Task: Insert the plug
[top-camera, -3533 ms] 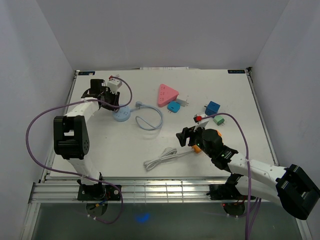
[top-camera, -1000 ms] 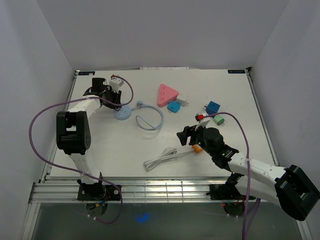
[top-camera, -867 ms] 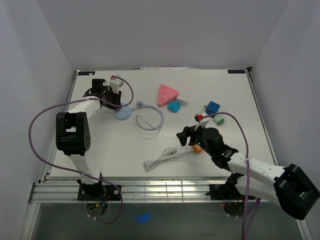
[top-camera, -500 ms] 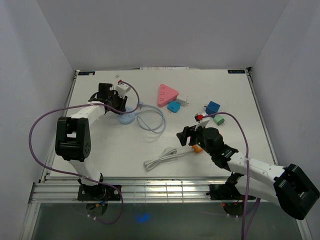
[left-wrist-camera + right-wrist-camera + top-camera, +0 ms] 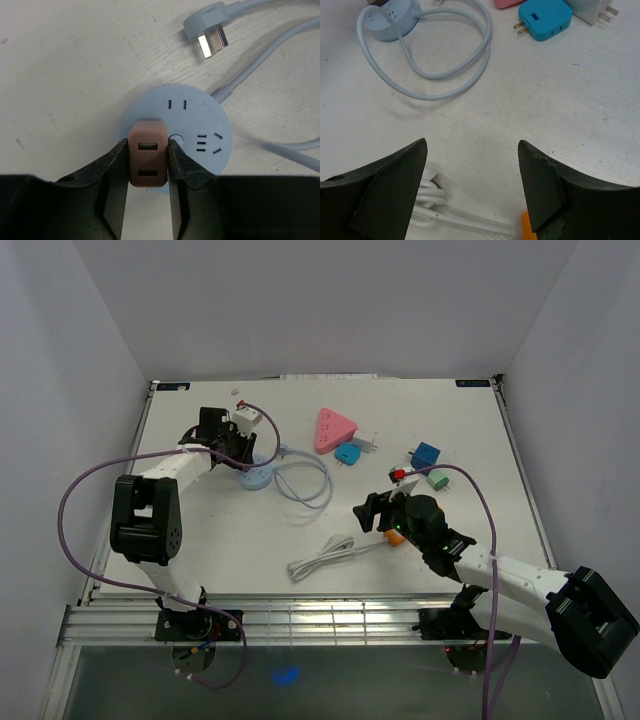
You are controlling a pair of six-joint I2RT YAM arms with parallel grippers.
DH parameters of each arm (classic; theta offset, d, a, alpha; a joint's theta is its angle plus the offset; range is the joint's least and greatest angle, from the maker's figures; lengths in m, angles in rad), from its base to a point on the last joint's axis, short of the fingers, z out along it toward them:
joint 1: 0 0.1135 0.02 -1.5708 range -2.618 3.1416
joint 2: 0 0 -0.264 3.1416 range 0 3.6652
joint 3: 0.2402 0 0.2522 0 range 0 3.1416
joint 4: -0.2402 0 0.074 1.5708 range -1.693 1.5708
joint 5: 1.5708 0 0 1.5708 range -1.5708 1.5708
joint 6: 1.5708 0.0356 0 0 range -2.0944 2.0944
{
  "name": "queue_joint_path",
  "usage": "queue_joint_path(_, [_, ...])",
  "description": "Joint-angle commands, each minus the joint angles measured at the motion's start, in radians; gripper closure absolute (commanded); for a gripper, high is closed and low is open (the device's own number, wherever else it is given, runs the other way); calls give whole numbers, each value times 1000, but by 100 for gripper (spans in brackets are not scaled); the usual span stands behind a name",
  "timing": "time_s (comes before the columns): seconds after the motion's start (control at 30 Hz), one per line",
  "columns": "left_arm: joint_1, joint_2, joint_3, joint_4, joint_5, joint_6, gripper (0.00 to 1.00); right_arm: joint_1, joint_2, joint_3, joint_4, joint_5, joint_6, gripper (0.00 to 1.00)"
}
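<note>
My left pincer point(image 5: 148, 146) was around the plug point(image 5: 148, 167), a small pinky-brown block with two little slots on its top, with one finger on each side of it. The plug sat over the far left part of the round socket point(image 5: 200, 125), the pale blue disc that lay on the far left part of the table point(image 5: 480, 420). I could not tell if its pins were in the holes yet, because the block hid them. I think I was at the step of lining the plug up and pushing it in. Two thin slots and some slanted ones on the disc were bare, on the near and right side of the plug. The disc's own cord plug point(image 5: 210, 25) lay loose on the table just past it. My right pincer point(image 5: 471, 146) hung wide open with nothing in it, well apart on the near right, above a white cable point(image 5: 432, 200). For the next move I thought I should push straight down and keep the plug flat, not tipped. The disc was loose and nothing held it, so it could slide or tilt if I pushed off to one side.
</note>
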Motion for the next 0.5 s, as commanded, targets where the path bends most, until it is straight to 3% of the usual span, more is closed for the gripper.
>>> queue_joint_path(0.0, [-5,-21,-65,-138,-32,-32,57,-6,6,-4,32,1,6,21])
queue_joint_path(0.07, [-2,-44,-74,-110,-29,-43,45,-4,7,-2,32,4,4,21])
queue_joint_path(0.27, [15,-109,-65,-99,-1,-86,35,-7,1,-5,30,21,-7,21])
queue_joint_path(0.33, [16,-119,-53,-110,4,-95,26,-7,4,-5,30,30,-10,21])
queue_joint_path(0.43, [16,-141,-42,-116,19,-109,2,-7,13,-1,30,37,-16,21])
queue_joint_path(0.47, [16,-149,-40,-116,23,-112,2,-7,16,2,30,42,-22,21])
